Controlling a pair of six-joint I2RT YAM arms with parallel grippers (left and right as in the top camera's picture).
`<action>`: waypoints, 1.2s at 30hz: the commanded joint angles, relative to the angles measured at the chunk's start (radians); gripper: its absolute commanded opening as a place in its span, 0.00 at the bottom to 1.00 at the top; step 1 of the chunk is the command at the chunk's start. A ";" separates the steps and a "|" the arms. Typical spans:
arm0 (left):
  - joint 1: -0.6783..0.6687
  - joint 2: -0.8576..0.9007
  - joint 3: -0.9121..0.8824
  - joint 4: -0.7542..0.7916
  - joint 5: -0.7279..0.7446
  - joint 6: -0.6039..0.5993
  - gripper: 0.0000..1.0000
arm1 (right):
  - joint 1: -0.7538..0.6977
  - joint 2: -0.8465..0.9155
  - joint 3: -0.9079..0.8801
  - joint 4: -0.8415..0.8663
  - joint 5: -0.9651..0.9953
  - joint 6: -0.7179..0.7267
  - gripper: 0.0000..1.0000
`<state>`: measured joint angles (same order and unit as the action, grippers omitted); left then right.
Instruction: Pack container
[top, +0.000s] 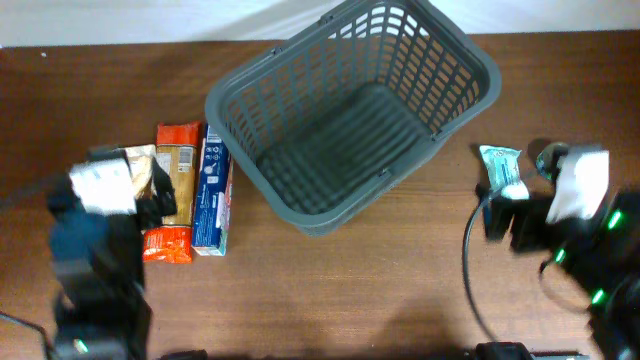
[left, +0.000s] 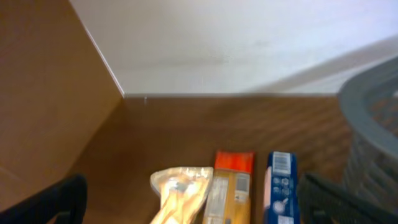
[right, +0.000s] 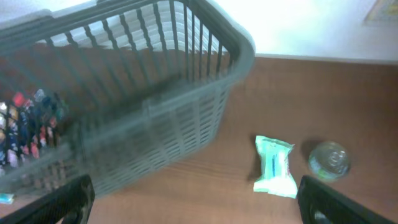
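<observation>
Item: container (top: 440, 70), an empty lattice plastic basket at the far centre of table (top: 400, 290), between boxed groceries (top: 200, 190) and pouch (top: 503, 170). Probably light and stiff; grasp at the rim. Fingers of left gripper (left: 186, 208) and right gripper (right: 193, 202) spread, holding nothing.

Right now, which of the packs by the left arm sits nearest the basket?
The blue box, beside the basket; the orange pack and clear bag lie farther left.

Light bright, even | shadows soft | right-wrist container (right: 186, 118) smeared, perhaps motion
</observation>
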<state>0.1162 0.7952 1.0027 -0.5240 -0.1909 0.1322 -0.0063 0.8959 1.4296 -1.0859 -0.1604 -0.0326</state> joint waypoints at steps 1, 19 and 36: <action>0.086 0.175 0.201 -0.070 0.120 -0.007 0.99 | 0.005 0.159 0.273 -0.048 -0.027 -0.029 0.99; 0.175 0.537 0.351 -0.098 0.229 -0.008 0.99 | -0.021 1.075 1.207 -0.350 -0.104 -0.032 0.99; 0.175 0.585 0.351 -0.099 0.229 -0.008 0.99 | -0.020 1.333 1.205 -0.288 -0.121 -0.111 0.99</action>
<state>0.2859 1.3766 1.3361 -0.6247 0.0238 0.1326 -0.0238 2.1956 2.6133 -1.3758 -0.2535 -0.1265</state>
